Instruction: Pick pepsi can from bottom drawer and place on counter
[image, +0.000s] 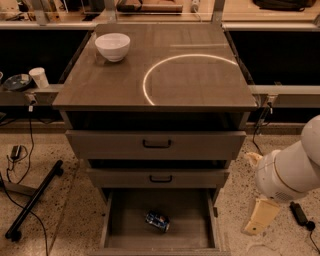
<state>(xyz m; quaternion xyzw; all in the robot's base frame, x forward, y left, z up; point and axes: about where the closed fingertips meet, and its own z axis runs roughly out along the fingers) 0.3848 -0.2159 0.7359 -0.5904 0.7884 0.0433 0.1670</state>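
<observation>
The pepsi can (157, 221) is a small blue can lying on its side on the floor of the bottom drawer (125, 225), which is pulled out. Above it, the two upper drawers with black handles stand partly out. The counter (100, 85) is the glossy grey-brown top with a bright ring of reflected light. My gripper (260, 216), cream-coloured at the end of a white arm (287, 172), hangs to the right of the cabinet. It is at about the bottom drawer's height, outside the drawer and well apart from the can.
A white bowl (112, 46) sits at the back left of the counter. A paper cup (38, 77) and a dark dish (17, 81) rest on a shelf at the left. A black stand leg (35, 200) and cables lie on the speckled floor at the left.
</observation>
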